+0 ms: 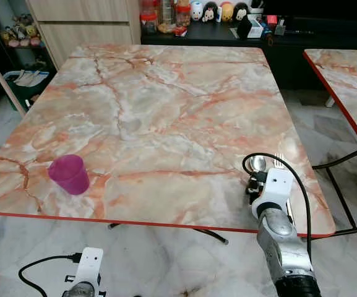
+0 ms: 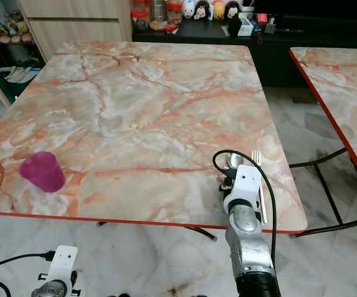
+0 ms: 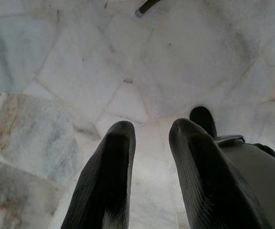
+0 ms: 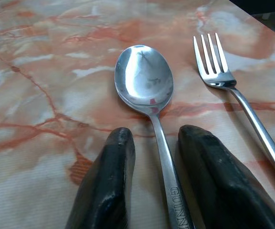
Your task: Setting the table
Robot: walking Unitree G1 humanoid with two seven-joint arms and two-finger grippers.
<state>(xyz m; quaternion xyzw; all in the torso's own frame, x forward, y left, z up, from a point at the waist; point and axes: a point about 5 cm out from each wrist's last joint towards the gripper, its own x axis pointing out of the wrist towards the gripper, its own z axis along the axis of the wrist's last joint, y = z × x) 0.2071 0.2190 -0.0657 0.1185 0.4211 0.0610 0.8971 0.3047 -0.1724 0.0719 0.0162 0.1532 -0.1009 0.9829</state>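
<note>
Right tool (image 4: 154, 176) spread, fingers astride spoon (image 4: 147, 86) handle — stamped "GUINN…", rest unreadable; fork (image 4: 218, 71) just right. Left tool (image 3: 151, 176) spread over floor (image 3: 56, 71).

The right arm reaches forward, its gripper (image 4: 151, 143) low with the two black fingers (image 4: 106, 181) spread apart. The left arm hangs down, its gripper (image 3: 149, 131) pointing downward, fingers parted.
</note>
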